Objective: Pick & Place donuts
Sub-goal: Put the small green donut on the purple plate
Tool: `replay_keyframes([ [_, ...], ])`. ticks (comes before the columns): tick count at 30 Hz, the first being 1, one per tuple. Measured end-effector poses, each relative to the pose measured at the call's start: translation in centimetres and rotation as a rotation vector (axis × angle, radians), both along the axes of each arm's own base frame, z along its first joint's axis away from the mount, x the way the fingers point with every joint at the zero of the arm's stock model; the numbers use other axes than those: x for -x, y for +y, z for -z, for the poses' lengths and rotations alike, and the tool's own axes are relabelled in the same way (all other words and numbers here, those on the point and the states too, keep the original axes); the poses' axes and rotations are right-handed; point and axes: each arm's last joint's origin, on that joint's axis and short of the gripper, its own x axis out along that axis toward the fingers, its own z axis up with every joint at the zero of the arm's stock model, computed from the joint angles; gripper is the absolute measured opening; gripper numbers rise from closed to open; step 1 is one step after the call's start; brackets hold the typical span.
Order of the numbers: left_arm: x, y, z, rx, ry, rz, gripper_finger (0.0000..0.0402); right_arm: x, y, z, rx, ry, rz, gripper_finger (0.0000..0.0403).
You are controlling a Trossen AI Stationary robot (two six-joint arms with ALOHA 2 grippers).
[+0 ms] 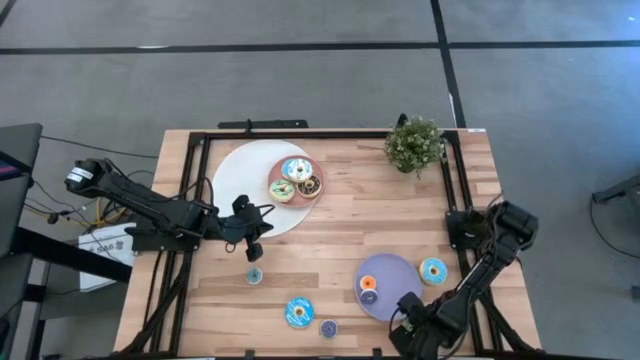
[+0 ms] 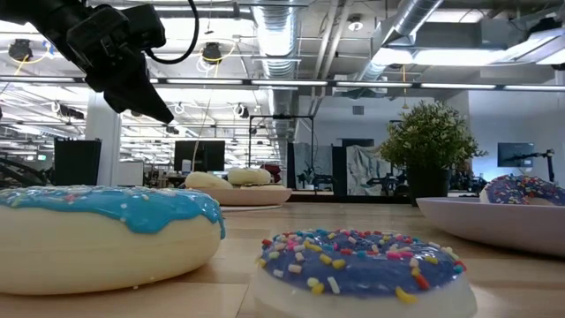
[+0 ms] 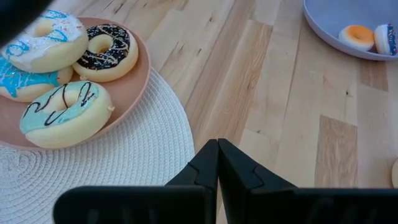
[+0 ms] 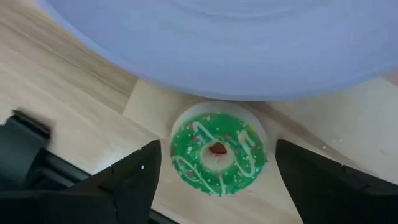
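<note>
Right wrist view: green donut beside lavender plate rim.

The left end effector, fingers pressed together, hovers over the table beside the woven mat, which carries the pink plate of donuts.

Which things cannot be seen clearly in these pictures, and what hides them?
- Green donut: shown only by the right wrist view; in the high view the right gripper covers it.
- Lavender plate: cut off by the right wrist view's edges.
- Pink plate: partly cut off in the left wrist view, though its donuts can all be counted there.
- Left gripper: shut, empty.
</note>
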Motion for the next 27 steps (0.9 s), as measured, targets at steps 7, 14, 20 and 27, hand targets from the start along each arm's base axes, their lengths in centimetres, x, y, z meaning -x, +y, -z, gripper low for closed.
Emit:
replay_keyframes([
  [7,0.0,0.0,0.0,0.000,0.000,0.000,0.0000,-0.1,-0.2,0.2,-0.014,0.011,0.003,0.0282],
  [14,0.0,0.0,0.0,0.001,0.000,0.000,0.0000,-0.1,-0.2,0.2,-0.016,0.017,-0.003,0.0226],
  [20,0.0,0.0,0.0,0.002,-0.001,-0.001,0.0000,-0.1,0.0,-2.5,-0.148,0.049,-0.127,0.0193],
  [27,0.0,0.0,0.0,0.005,-0.002,-0.003,0.0000,0.4,-3.2,-6.8,0.057,-0.113,-0.127,0.0169],
])
